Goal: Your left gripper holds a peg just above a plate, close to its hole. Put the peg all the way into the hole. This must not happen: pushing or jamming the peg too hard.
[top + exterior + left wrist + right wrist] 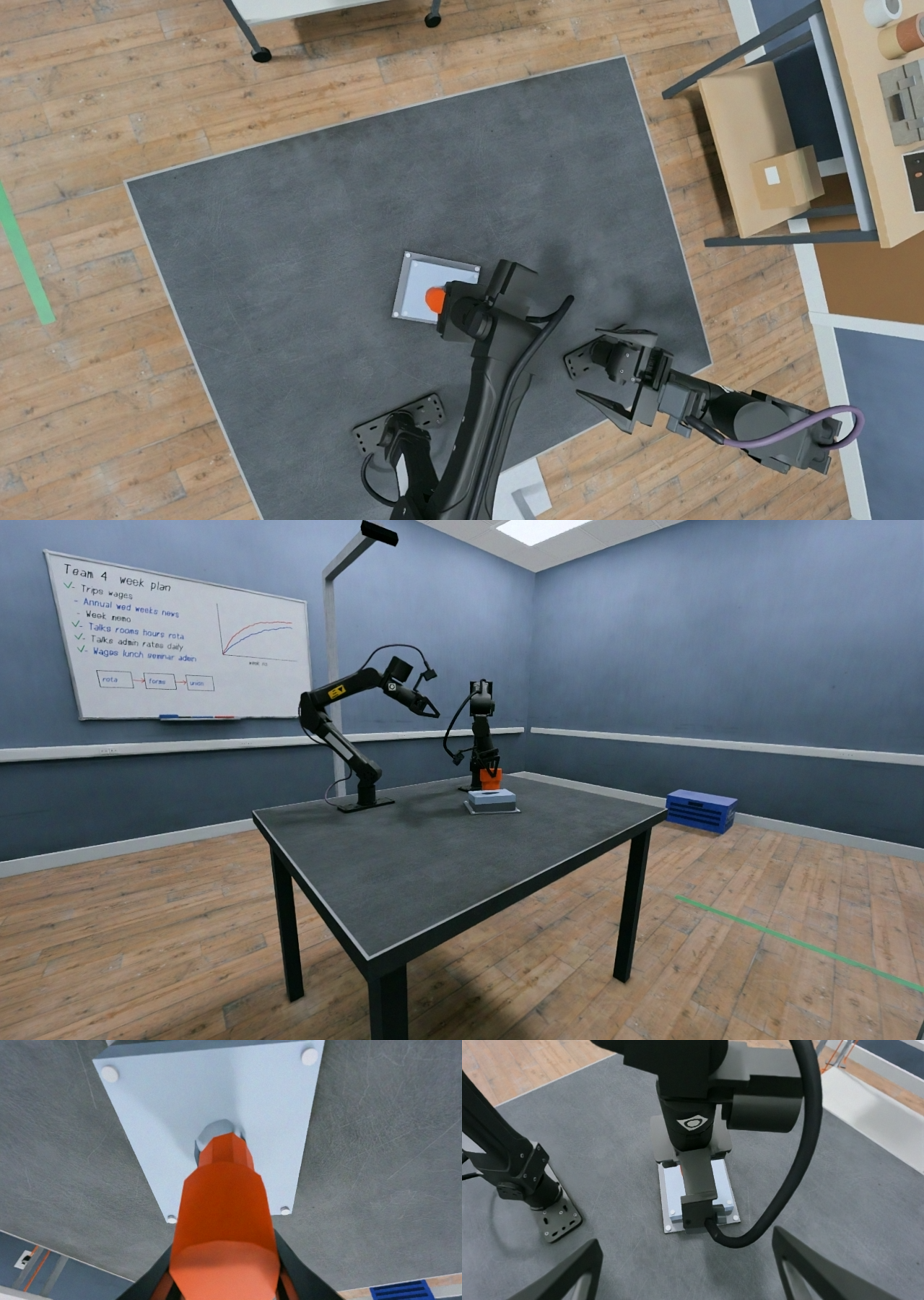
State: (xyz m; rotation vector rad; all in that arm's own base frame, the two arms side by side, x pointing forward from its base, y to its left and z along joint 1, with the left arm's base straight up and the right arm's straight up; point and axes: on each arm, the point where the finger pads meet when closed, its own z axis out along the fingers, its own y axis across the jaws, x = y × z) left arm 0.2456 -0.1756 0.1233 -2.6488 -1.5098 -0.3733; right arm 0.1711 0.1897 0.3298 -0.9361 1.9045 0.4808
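Peg (434, 299) (491, 778) (224, 1206), orange and faceted with a narrower lower end, is sitting between the partly parted fingers of the black left gripper (455, 310) (494, 767) (227, 1238) (693, 1148), which is gripping it. Its tip is overlapping the near part of the rounded hole (496, 792) (217, 1130) in the pale blue rectangular plate (416, 284) (494, 798) (155, 1087) (675, 1192) – whether it is already entering cannot be told, though most of the peg is standing above. The plate is resting on a wider grey base (399, 294) (474, 812) (662, 1199), upon the dark grey tabletop (290, 193) (388, 856) (361, 1184) (624, 1130). The black right gripper (586, 360) (434, 712) (686, 1240) is hanging well apart from the plate – its fingers are spreading wide and holding nothing
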